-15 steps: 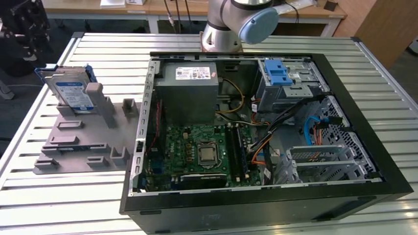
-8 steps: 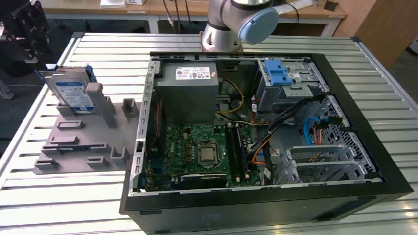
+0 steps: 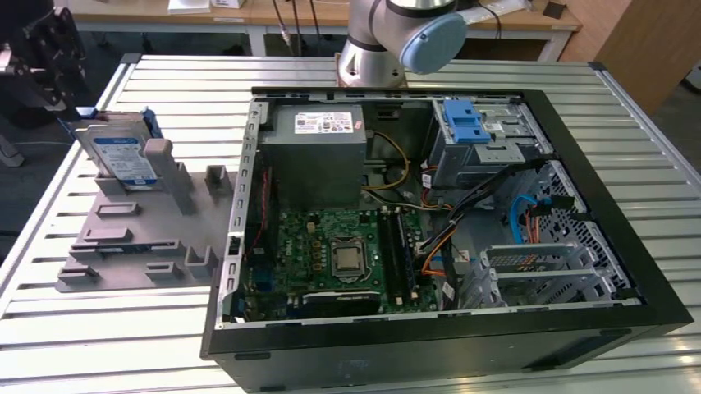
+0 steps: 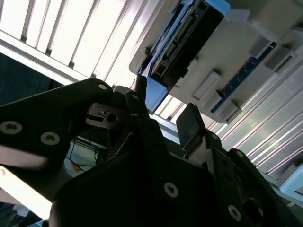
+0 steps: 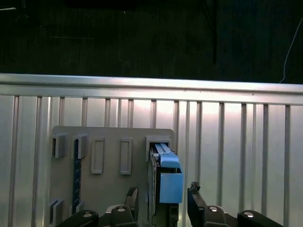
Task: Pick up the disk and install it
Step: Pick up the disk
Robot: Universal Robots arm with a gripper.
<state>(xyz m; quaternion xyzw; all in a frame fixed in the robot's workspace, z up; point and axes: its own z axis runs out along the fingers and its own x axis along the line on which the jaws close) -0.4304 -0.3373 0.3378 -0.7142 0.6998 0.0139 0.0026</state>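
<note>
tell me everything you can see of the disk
The disk is a flat silver-grey hard drive with a blue-and-white label, framed by a blue plastic carrier. It stands on edge in a slot of the grey fixture plate, to the exterior view's left of the open computer case. The open gripper is close to its end, apparently not touching it.

An open black tower computer case lies on its side on the ribbed aluminium-slat worktop. Inside it are a green motherboard, a grey power supply box with a white sticker and a silver drive cage with a blue plastic latch — orange and blue cables trail below the cage. Just beside the case, toward the exterior view's left, sits a flat grey plastic fixture plate with upright slots.
</note>
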